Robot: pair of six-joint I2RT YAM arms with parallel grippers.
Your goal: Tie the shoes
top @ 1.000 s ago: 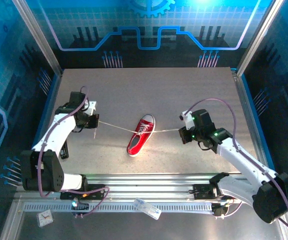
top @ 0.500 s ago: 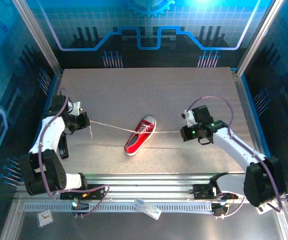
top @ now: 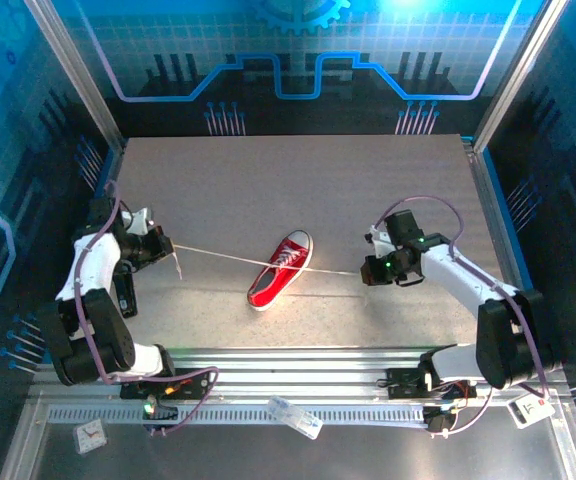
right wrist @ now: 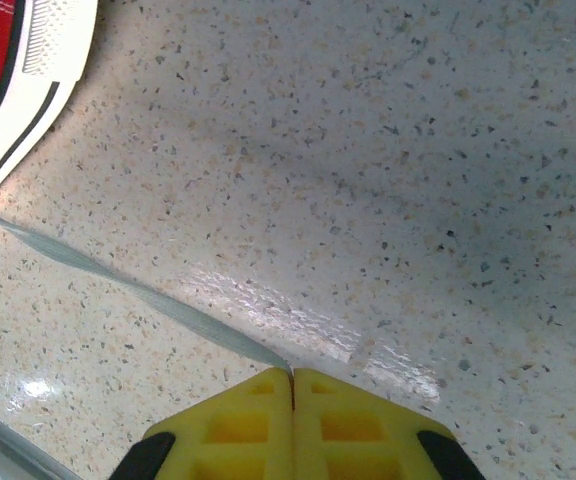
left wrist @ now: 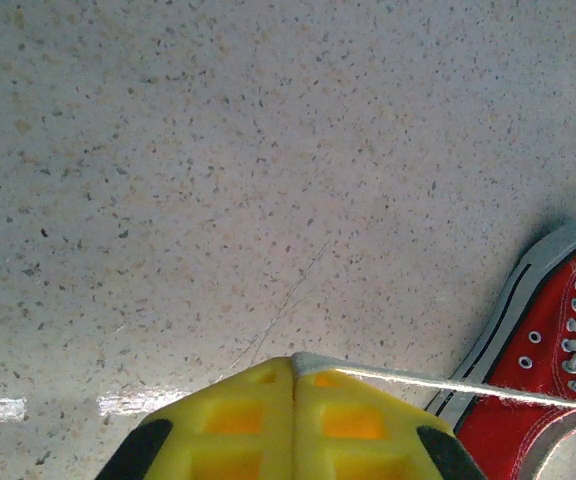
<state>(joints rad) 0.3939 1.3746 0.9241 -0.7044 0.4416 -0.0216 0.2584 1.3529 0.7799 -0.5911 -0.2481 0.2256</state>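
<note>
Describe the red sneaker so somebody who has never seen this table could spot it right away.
Start at the speckled grey table and look near its middle. The sneaker lies there, red canvas with a white sole. It is the only red thing on the table, and its white laces run taut to the left gripper and the right gripper.

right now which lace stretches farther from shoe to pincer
The left lace, held by the left pincer: its taut span from the shoe is longer than the right lace.
</note>
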